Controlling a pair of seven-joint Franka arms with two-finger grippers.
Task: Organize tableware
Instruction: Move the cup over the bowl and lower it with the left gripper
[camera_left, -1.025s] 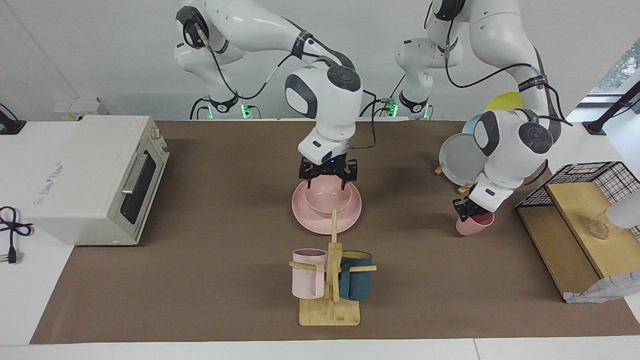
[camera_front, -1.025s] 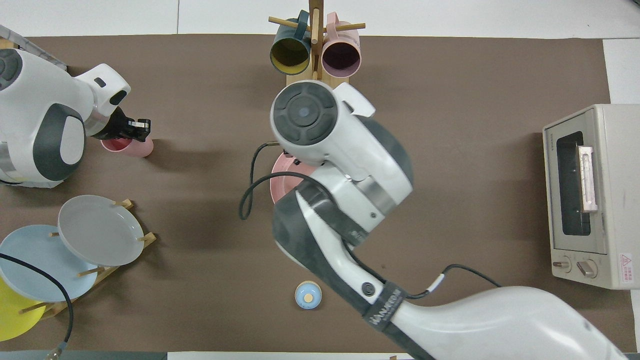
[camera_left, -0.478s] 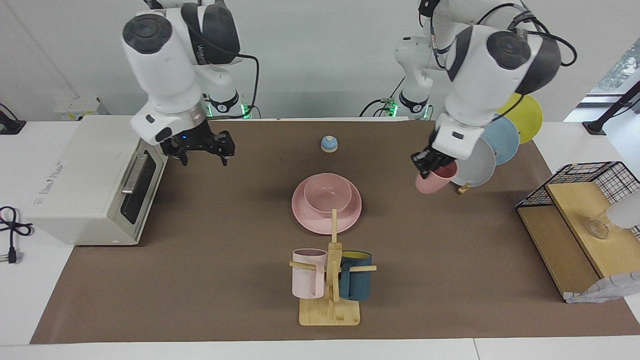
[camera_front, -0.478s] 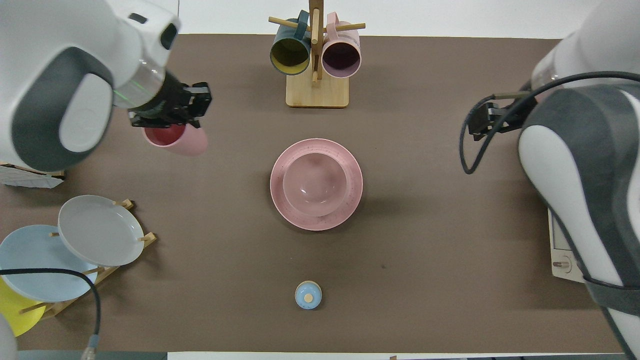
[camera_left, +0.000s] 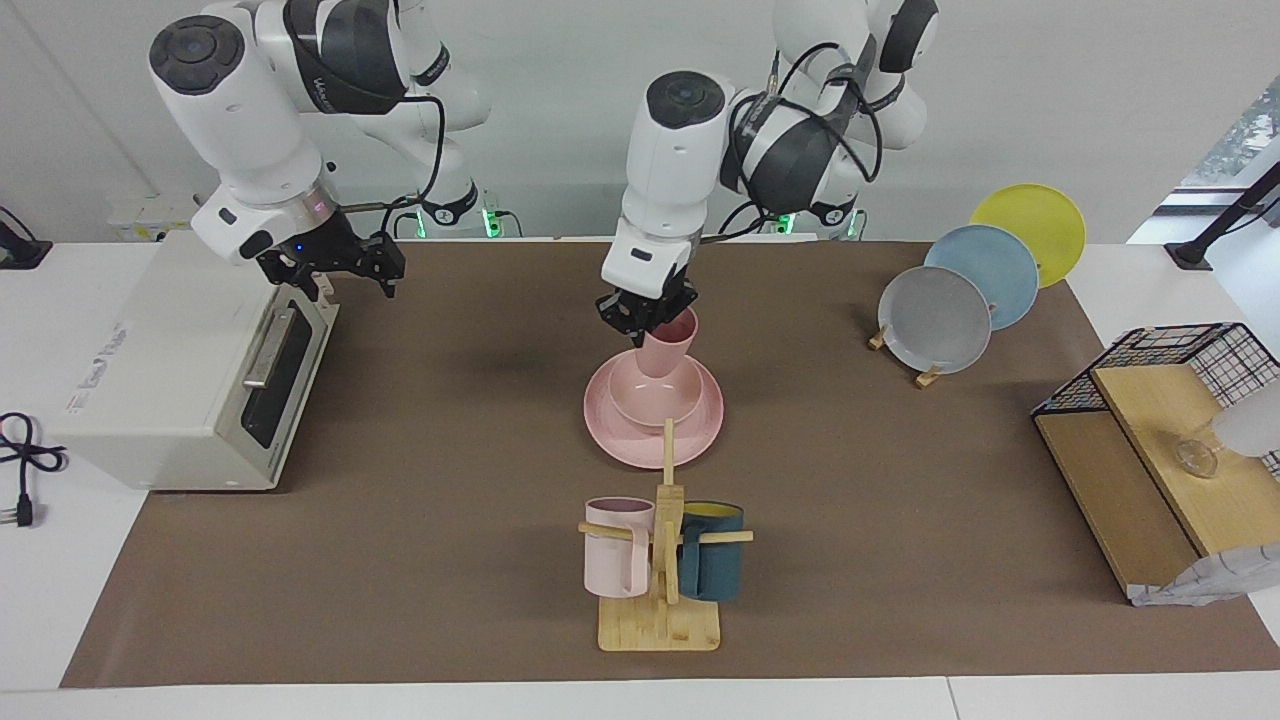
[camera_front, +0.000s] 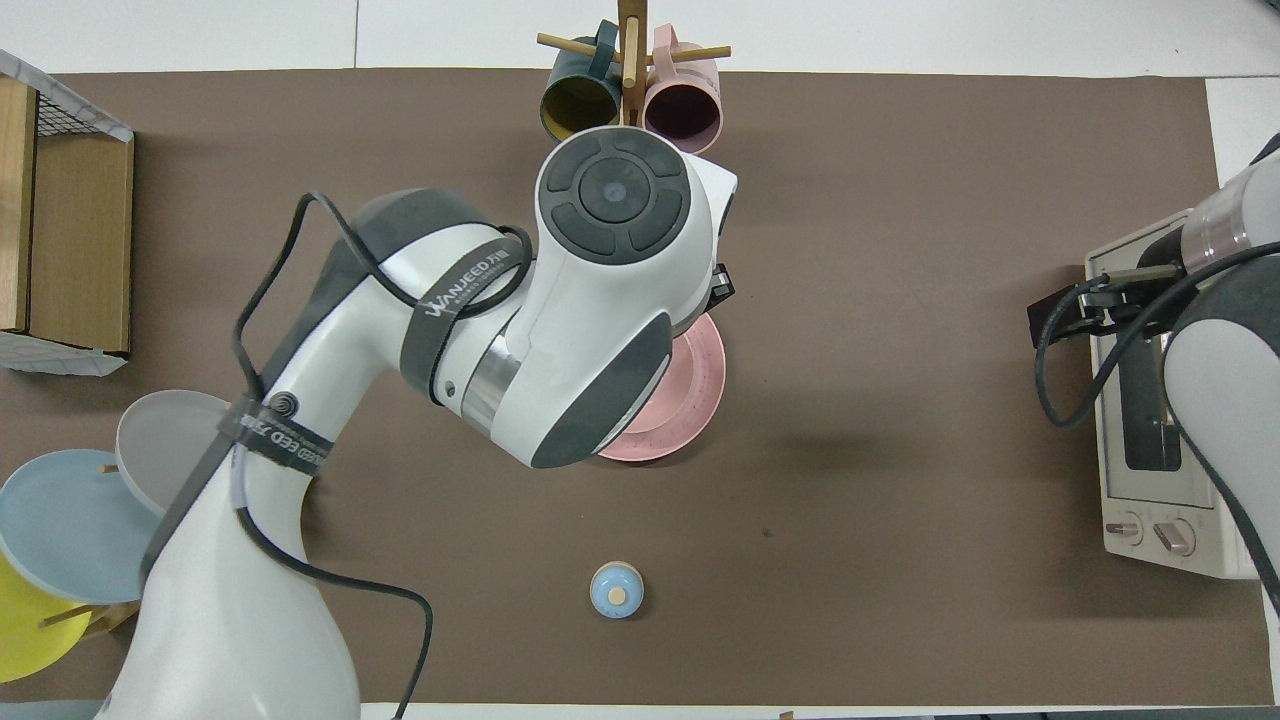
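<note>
A matte pink bowl (camera_left: 655, 398) sits in the pink plate (camera_left: 700, 425) at the middle of the table. My left gripper (camera_left: 652, 316) is shut on the rim of the pink cup (camera_left: 666, 348), which hangs slightly tilted, mouth up, over the bowl. I cannot tell whether the cup's base and the bowl touch. In the overhead view the left arm hides the cup and the bowl, so only part of the plate (camera_front: 695, 395) shows. My right gripper (camera_left: 352, 284) waits open and holding nothing above the toaster oven's door.
A toaster oven (camera_left: 190, 350) stands at the right arm's end. A wooden rack (camera_left: 660, 625) holding a pale-pink and a teal mug stands farther out than the plate. Grey, blue and yellow plates (camera_left: 940, 320) and a wire-and-wood shelf (camera_left: 1150, 440) stand at the left arm's end. A small blue knob (camera_front: 616, 590) lies near the robots.
The left gripper has carried the pink cup from beside the plate rack to over the bowl. The right gripper has drawn back from over the bowl to the oven, still open.
</note>
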